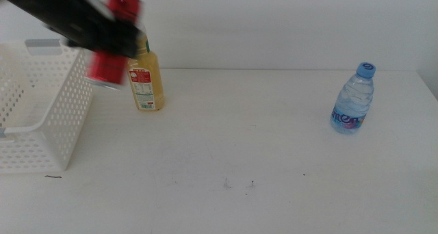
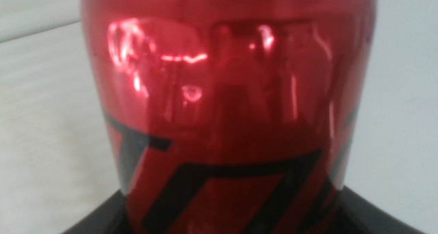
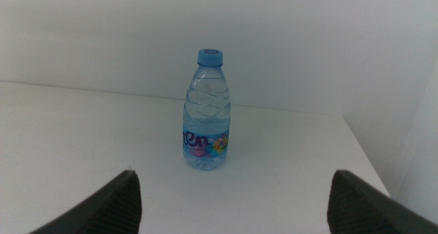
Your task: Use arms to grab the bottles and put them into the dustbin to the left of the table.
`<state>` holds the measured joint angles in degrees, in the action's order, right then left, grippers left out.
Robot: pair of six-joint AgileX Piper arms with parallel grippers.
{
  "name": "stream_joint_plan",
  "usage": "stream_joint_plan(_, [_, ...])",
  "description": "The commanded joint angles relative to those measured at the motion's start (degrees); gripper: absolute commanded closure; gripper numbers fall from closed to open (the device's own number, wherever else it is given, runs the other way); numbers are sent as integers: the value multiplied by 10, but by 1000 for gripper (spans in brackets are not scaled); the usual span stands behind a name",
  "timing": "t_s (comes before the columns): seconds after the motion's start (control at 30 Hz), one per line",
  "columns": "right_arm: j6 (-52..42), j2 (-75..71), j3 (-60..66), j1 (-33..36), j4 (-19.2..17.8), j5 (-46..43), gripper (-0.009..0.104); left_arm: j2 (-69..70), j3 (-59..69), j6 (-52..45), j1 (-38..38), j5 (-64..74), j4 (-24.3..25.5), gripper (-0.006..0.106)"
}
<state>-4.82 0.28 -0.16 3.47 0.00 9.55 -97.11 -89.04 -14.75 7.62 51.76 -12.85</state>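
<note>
Left gripper (image 1: 113,39): clamped on the red can (image 1: 107,66), held in the air just beside the dustbin's right wall; motion-blurred.
Red can: fills the left wrist view (image 2: 226,111).
Dustbin (image 1: 41,135): white perforated basket at the table's left end.
Yellow bottle (image 1: 147,83): upright just behind the can.
Water bottle (image 1: 353,100): upright, far right.
Right gripper (image 3: 233,203): jaws spread wide, facing the water bottle (image 3: 207,114), well apart from it.
Table (image 1: 239,159): white.
</note>
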Motion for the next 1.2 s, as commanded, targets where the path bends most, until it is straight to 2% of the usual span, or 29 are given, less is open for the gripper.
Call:
stream_joint_plan(0.0, [-2,-3,2,-2,-5,-5,13,13,-67,-16,-54,81,14,102])
stream_joint_plan(0.23, [-2,-3,2,-2,-5,-5,13,-8,-136,-35,-229,170,6,102])
stream_joint_plan(0.37, [-2,-3,2,-2,-5,-5,13,-49,-136,-66,-283,182,-13,102])
stream_joint_plan(0.83, [-2,-3,2,-2,-5,-5,13,-190,-136,-116,-292,161,-21,101])
stream_joint_plan(1.0, [-2,-3,2,-2,-5,-5,13,-208,-136,-128,-281,146,-16,88])
stream_joint_plan(1.17, [-2,-3,2,-2,-5,-5,13,-219,-136,-137,-259,125,6,60])
